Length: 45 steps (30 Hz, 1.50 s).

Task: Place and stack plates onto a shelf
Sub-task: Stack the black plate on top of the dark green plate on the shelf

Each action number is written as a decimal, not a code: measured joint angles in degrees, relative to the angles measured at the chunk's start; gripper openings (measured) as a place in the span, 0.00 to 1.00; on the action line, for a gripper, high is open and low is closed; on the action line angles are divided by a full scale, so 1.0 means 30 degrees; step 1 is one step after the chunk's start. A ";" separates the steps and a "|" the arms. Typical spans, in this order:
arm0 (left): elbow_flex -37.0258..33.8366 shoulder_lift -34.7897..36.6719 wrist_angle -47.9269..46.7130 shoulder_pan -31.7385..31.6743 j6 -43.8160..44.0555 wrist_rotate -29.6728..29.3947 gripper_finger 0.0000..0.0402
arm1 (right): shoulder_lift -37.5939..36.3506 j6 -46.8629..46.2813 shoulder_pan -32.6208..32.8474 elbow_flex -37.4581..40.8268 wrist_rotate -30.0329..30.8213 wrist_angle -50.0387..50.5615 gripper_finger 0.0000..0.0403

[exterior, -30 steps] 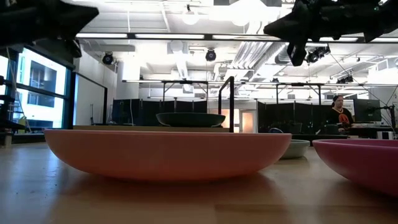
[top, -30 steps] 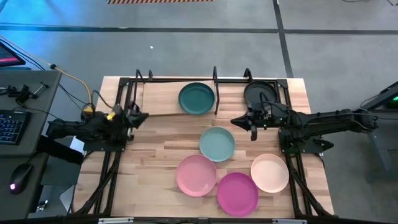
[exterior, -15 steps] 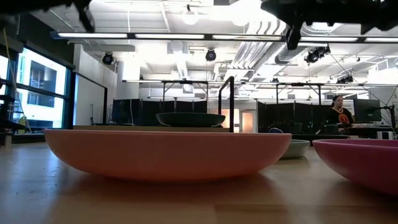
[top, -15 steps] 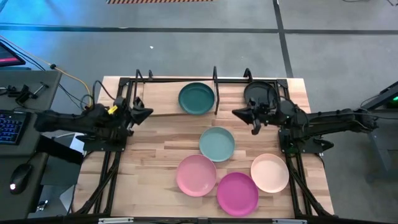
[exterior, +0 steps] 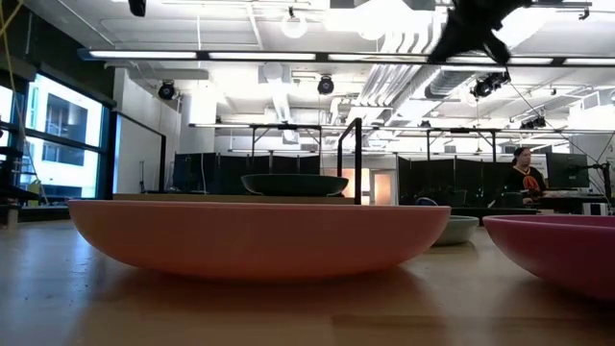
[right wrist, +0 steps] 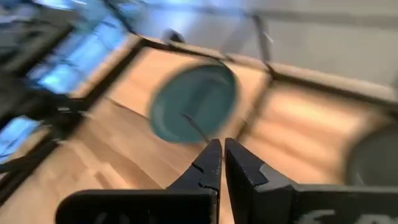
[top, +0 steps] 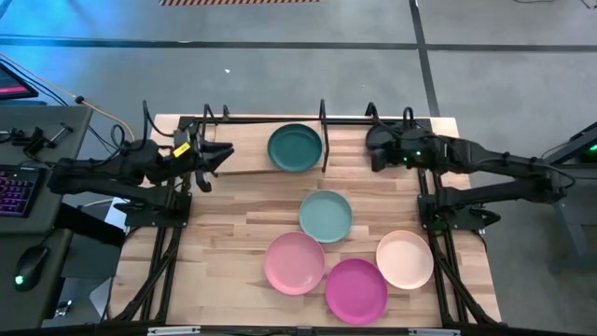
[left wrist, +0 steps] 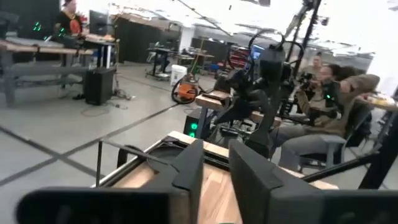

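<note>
The shelf (top: pixel 247 149) stands along the table's far edge. The dark teal plate (top: pixel 295 147) lies flat on its board, left of the middle divider. The dark grey plate (top: pixel 390 137) lies right of the divider, partly under my right arm. The light teal (top: pixel 326 215), light pink (top: pixel 295 263), magenta (top: pixel 355 289) and cream (top: pixel 405 259) plates lie flat on the tabletop. My left gripper (top: pixel 222 156) hangs raised over the shelf's left end, narrowly open and empty. My right gripper (top: pixel 376 159) hangs raised beside the dark grey plate, shut and empty.
Black upright dividers (top: pixel 323 119) rise from the shelf between and beside the plates. Bare tabletop (top: pixel 233 215) lies left of the plates. People sit beyond the table in the left wrist view (left wrist: pixel 329 99). A desk with a keyboard (top: pixel 19 187) stands to the left.
Both arms have risen and swung toward the table's far edge, the left one going out of the top of the low view. My right gripper has gone from just in front of the dark grey plate to the shelf beside it. My left gripper has gone to the shelf's left end. The plates have not moved.
</note>
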State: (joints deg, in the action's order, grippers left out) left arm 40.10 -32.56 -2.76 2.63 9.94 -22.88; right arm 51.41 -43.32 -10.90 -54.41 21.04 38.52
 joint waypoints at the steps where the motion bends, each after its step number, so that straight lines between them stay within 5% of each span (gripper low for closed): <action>1: 0.0000 -0.0004 -0.0164 0.0000 0.0211 -0.0133 0.21 | 0.0038 -0.0973 -0.0167 0.0018 -0.0019 0.0968 0.04; 6: 0.0000 -0.0175 -0.0338 0.0007 0.1261 -0.0419 0.34 | -0.0004 -0.7059 -0.0672 0.2220 -0.0214 0.4141 0.21; 12: 0.0000 -0.0182 -0.0305 0.0007 0.2001 -0.0441 0.42 | 0.0005 -1.3903 -0.1255 0.6374 0.0740 0.2453 0.47; 18: 0.0000 -0.0182 -0.0286 0.0014 0.1401 -0.1706 0.42 | 0.0120 -2.0872 -0.3598 0.9643 0.2801 0.1880 0.52; 22: 0.0000 -0.0182 -0.0265 0.0007 0.2249 -0.2772 0.42 | 0.0120 -2.2972 -0.4849 1.1120 0.2971 -0.0037 0.52; 35: 0.0000 -0.0182 -0.0265 0.0007 0.2330 -0.2794 0.42 | 0.3139 -2.1500 -0.8811 1.1956 0.1761 -0.4882 0.50; 39: -0.0007 -0.0182 -0.0268 0.0007 0.2712 -0.2768 0.42 | 0.4448 -2.1264 -0.9377 1.1958 0.1518 -0.6058 0.38; 45: -0.0007 -0.0153 -0.0271 0.0007 0.2839 -0.2752 0.42 | 0.5281 -2.1185 -0.9486 1.1941 0.1836 -0.6381 0.06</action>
State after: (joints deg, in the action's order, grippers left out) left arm 40.07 -33.02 -3.57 2.66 18.46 -31.14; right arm 67.25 -106.87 -39.36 -18.59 26.54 19.38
